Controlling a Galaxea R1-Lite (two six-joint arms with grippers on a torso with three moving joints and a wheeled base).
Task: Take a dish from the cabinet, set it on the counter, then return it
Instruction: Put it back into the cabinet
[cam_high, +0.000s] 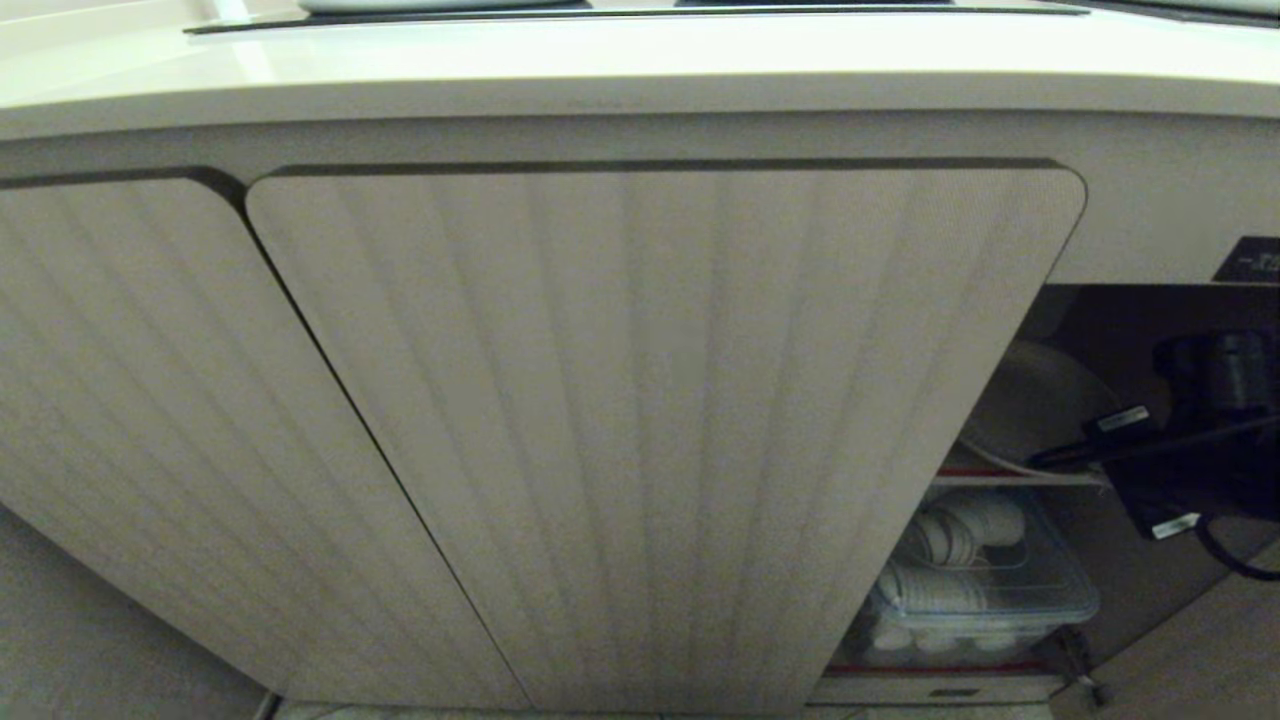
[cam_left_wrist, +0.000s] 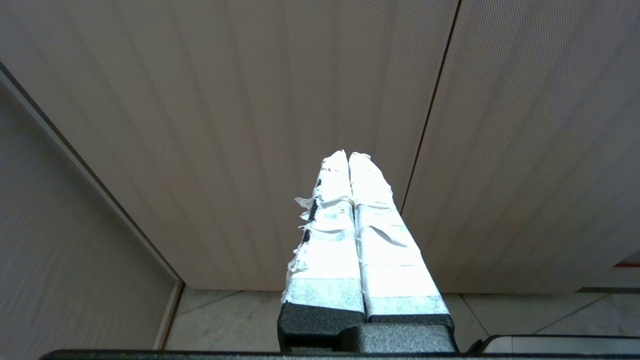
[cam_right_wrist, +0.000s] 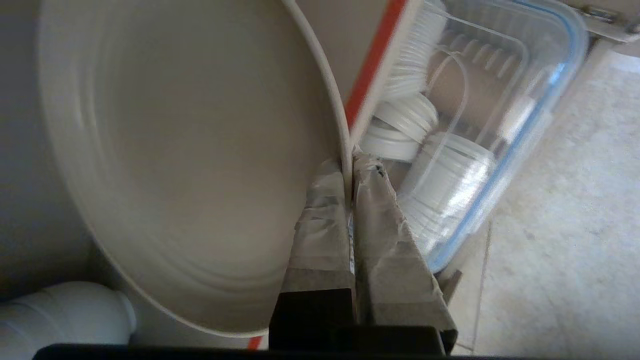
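Right gripper (cam_right_wrist: 350, 167): tape-wrapped fingers pinched tight on the rim of the round, shallow off-white plate (cam_right_wrist: 185, 150), one finger inside the rim, one outside. Clamped on the dish, no visible gap beyond the rim's thickness. In the head view the black right arm reaches into the open cabinet bay at the right, with the plate (cam_high: 1035, 400) tilted on its edge above the inner shelf with the red-striped front edge (cam_right_wrist: 372, 62). Whether its lower rim touches the shelf, can't tell.

Plate: plain, smooth glazed finish, faint concentric rings on the inside, low raised rim, no pattern.

Below the shelf: a clear rectangular plastic box with a blue-edged lid (cam_right_wrist: 500, 125), rounded corners, holding stacked white ribbed small dishes (cam_right_wrist: 405, 127). A white plastic pipe (cam_right_wrist: 60, 315) sits just beside the plate at the back of the bay.

Left gripper (cam_left_wrist: 348, 155): white-taped fingers pressed together, holding nothing, hanging in front of the beige vertically ribbed door panels (cam_left_wrist: 300, 100), clear of them, above a pale tiled floor (cam_left_wrist: 225, 320).

Beige ribbed round-cornered cabinet door (cam_high: 650, 420) fills the middle of the head view, matte with fine vertical fluting. Smooth cream countertop with a raised lip (cam_high: 640, 70) runs above it, with a black glass cooktop strip (cam_high: 640, 8) at its far edge. Small black label with white characters (cam_high: 1255, 260) sits above the open bay.
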